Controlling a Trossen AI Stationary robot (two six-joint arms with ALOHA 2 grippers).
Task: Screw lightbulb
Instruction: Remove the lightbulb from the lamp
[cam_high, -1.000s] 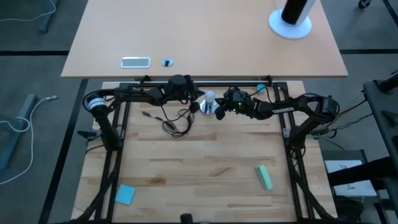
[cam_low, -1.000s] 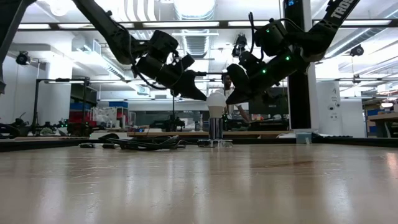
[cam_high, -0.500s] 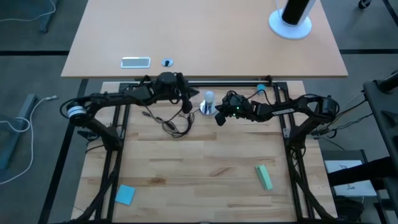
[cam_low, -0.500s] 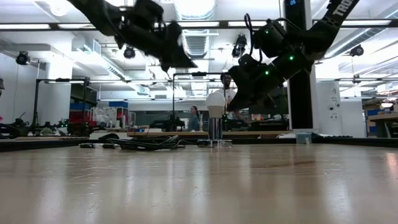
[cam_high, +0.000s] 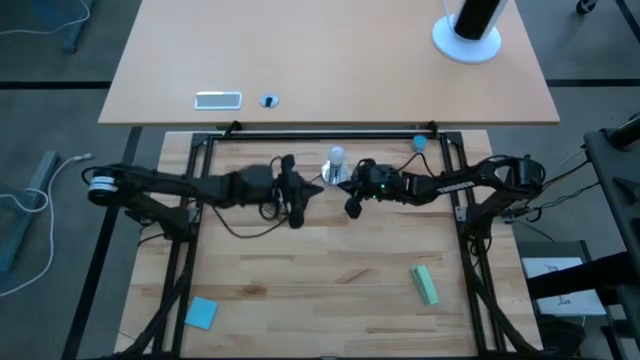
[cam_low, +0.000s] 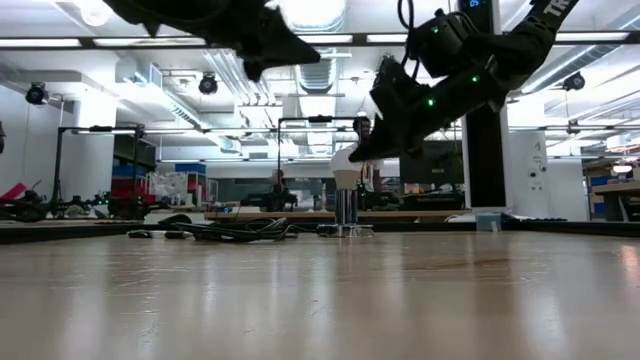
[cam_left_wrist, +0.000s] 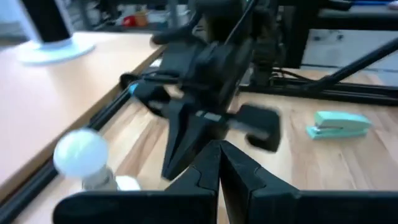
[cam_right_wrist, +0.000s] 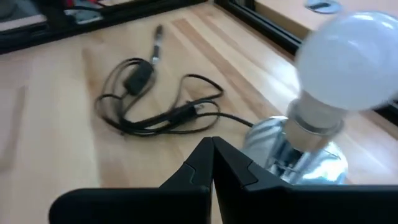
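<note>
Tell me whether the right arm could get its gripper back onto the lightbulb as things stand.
Probably yes. The right gripper, shut, hangs beside the lightbulb, which stands upright in the silver socket. Nothing lies between them; the left gripper is off to the other side. It would need to open first.

The white lightbulb (cam_low: 347, 160) stands up in its shiny socket (cam_low: 346, 210) on the table (cam_low: 320, 300). Black cords (cam_low: 225, 229) lie nearby.

The frosted-white, pear-shaped lightbulb (cam_high: 336, 156) stands upright, base down in a round silver socket (cam_high: 333, 174), just above the frame's centre.
</note>
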